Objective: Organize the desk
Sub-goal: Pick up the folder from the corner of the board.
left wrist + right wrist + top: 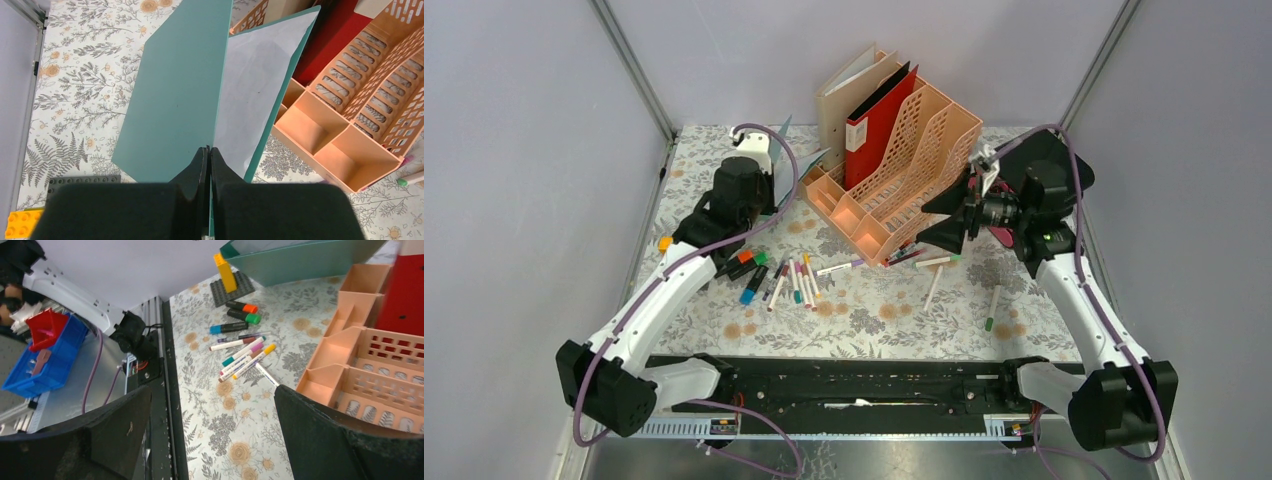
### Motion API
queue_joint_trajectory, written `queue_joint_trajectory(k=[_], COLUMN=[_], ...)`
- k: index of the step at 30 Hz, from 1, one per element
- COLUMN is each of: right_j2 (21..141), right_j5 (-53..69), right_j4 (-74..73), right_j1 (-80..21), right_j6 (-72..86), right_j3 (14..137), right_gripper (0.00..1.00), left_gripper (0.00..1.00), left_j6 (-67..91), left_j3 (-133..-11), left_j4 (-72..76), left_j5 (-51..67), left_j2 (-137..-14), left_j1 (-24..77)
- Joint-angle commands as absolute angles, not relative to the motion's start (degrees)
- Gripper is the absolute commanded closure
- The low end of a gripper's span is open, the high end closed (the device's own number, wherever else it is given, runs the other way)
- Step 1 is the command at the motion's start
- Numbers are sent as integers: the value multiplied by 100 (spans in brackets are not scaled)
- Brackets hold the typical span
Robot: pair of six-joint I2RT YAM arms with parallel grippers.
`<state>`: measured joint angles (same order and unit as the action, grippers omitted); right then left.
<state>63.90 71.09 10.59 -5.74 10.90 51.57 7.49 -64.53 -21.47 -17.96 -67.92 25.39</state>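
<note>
Desk (874, 320) looks barely started, markers (794, 282) lie loose. Left gripper (209, 152) pinches the teal folder (175, 90) by the rack (904, 170). Right gripper (212, 405) gapes empty.

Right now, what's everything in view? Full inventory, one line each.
desk: one, whitish floral cloth, under everything
file rack: one, peach, back centre of the desk
red binder: one, red, upright in the rack
cream folder: count unclear, cream, behind the binder
teal folder: one, teal with white sheets inside, left of the rack
markers: over a dozen, mixed colours, loose in front of the rack
grey plate: one, grey, desk's left side
yellow brick: one, yellow, upright at the plate
blue bin: one, blue with a red part inside, off the desk
left gripper: one, black, shut on the teal folder's edge
right gripper: one, black, open and empty, right of the rack
</note>
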Motion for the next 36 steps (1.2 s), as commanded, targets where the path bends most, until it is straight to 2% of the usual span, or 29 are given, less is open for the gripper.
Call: queue_joint_trajectory(k=[1,7,13,18,25,29,36], right_j2=[6589,7356,8357,9119,10015,10450,11060], right_j5=[6869,6195,5996,4553,3319,3041,2604], right_j4=[162,-1567,-3147,-3733,-3586,-3232,-2684], right_j1=[-1168,-2097,-2790,-3528,-4104,-4256,-4451], right_j6=[-42,-1955,-4944,-6919,-7893,-8128,-8332], right_j3=[5779,7005,8443,9414,10119,10304,10519], right_gripper=[0,0,0,0,0,1,14], left_gripper=[100,100,100,100,100,100,100], left_j6=[926,1002,987,1008,1132,1207,1270], left_j3=[-6363,-6147,-6026,-5914,-5701,-5588,-5474], left_j4=[-2079,-2127,-2151,-2145,-2128,-2092,-2084], left_j5=[-1590,-1371,-1225,-1082,-854,-688,-492], left_j2=[-6446,-6141,-5965,-5890,-5691,-5606,-5531], left_j1=[2467,2439,2409,2383,2372,2364,2364])
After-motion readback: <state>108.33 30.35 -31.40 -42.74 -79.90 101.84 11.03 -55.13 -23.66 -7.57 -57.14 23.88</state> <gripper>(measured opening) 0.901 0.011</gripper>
